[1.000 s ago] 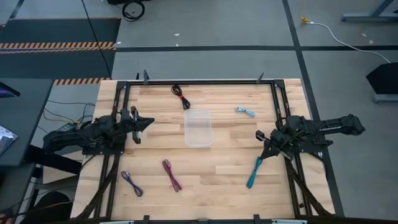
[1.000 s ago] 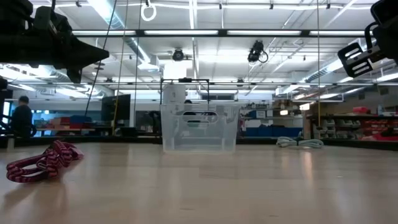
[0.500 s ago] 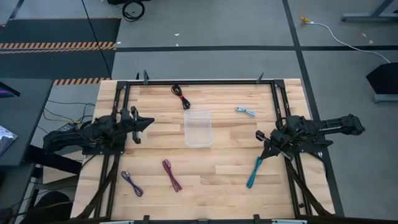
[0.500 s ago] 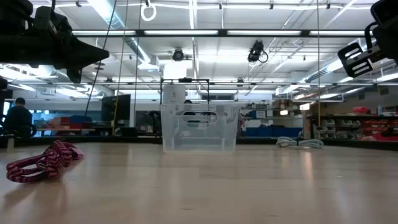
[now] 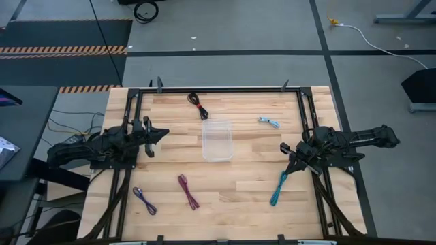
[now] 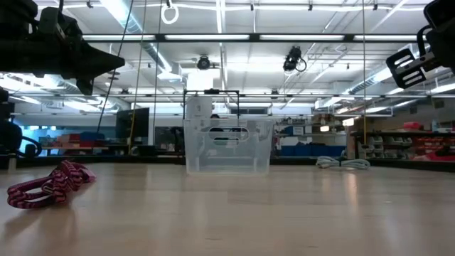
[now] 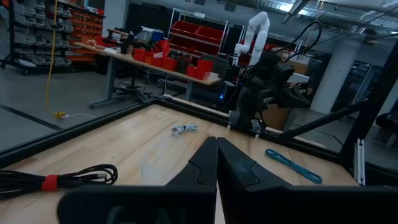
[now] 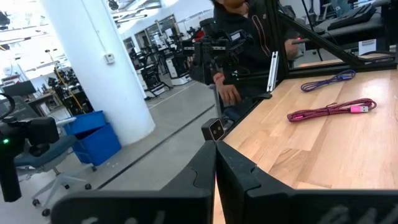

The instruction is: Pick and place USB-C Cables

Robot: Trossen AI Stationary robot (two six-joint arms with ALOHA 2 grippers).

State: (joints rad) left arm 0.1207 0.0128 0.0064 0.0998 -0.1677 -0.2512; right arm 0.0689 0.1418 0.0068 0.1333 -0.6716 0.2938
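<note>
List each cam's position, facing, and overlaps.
High: overhead, straight down on table, left arm, right arm, clear bin.
Low: table-top height, level across to bin; arms at upper corners.
Left wrist: faces right arm across table; own shut left jaws below.
Right wrist: faces maroon cable; own shut right jaws below.
Shared: maroon cable in high, low, right wrist.

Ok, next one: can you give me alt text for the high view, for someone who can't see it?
Seen from above, a wooden table holds a clear plastic box at its middle, with five small cable bundles scattered around it: black-and-red, light blue, teal, maroon and purple. The left gripper and right gripper hold nothing, one at each side.
</note>
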